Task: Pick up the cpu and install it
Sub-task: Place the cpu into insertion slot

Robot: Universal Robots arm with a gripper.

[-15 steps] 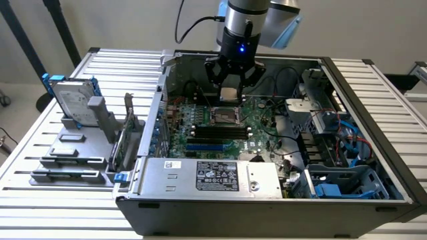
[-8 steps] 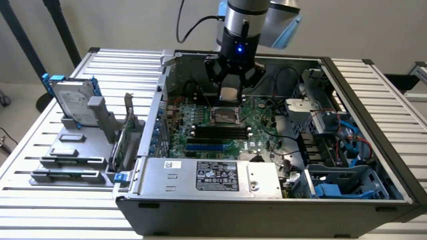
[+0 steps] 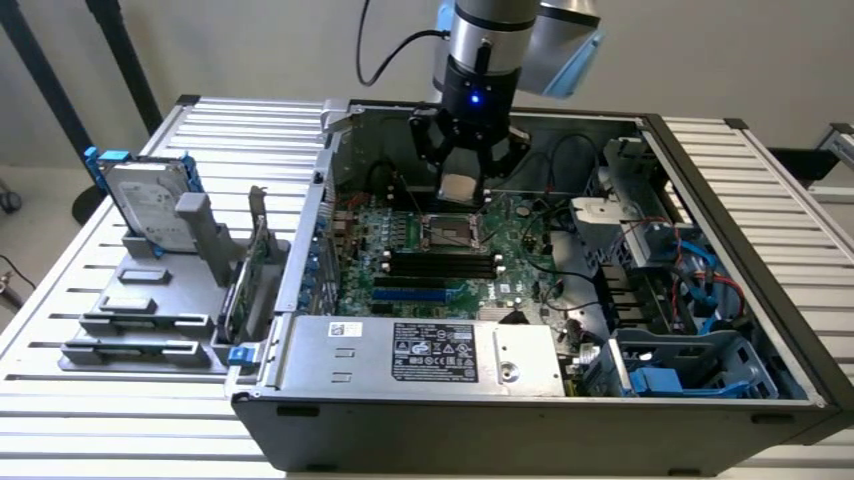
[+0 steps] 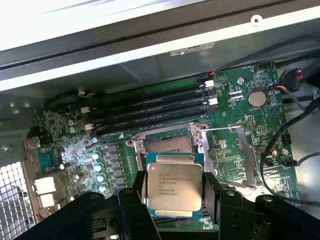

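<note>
Cpu [image 4: 173,186] pinched flat by its edges in the gripper [image 3: 461,180] jaws, lid up, hanging over the motherboard [image 4: 227,107], open socket [image 4: 167,145] just beyond, toward the memory sticks [image 4: 150,107].

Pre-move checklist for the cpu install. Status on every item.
1. Grip: gripper clamps the cpu on two opposite edges. Ok.
2. Socket open: load plate swung aside, socket bare. Ok.
3. Cpu edges turned slightly from socket edges in the wrist view. Not ok.
4. Cpu centred over the socket: it hangs above the board near it, but the offset is unclear. Cannot tell.
5. Corner mark matched to socket. Cannot tell.
6. Cables lie off to the side, none across the socket. Ok.
</note>
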